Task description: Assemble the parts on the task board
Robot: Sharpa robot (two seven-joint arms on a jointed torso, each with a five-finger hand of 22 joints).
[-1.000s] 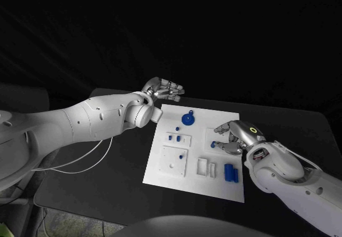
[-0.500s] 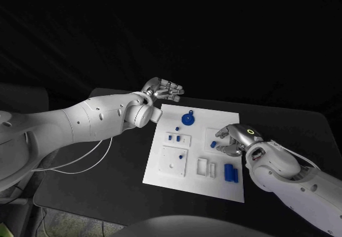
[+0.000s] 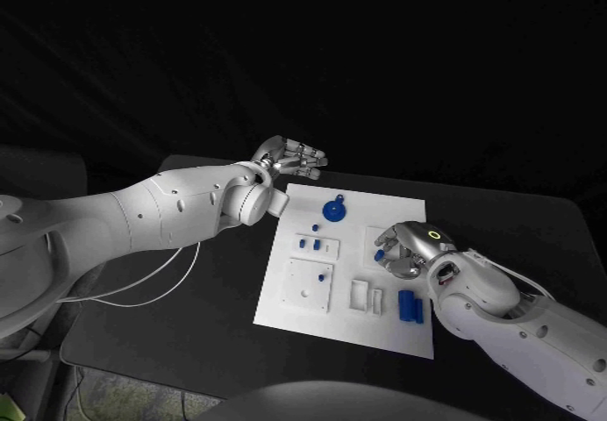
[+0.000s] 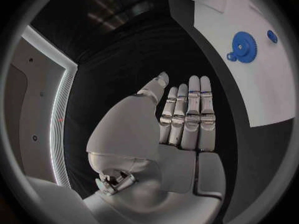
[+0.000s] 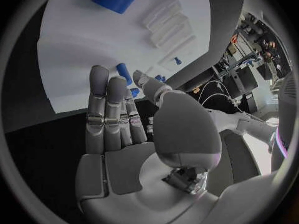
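Black surface [image 3: 165, 316] carries white rectangular task board [image 3: 303, 317]; left hand [image 3: 292, 160] flat, empty; right hand [image 3: 407, 249] extended, empty, over small blue cylindrical part [image 3: 377, 255].

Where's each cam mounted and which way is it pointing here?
Head view: on the robot's head, looking down at the white board; both arms, left hand, right hand show.
Left wrist view: behind the left hand, facing the board's edge and blue gear.
Right wrist view: behind the right hand, facing the board.
Head and left wrist views share the gear.
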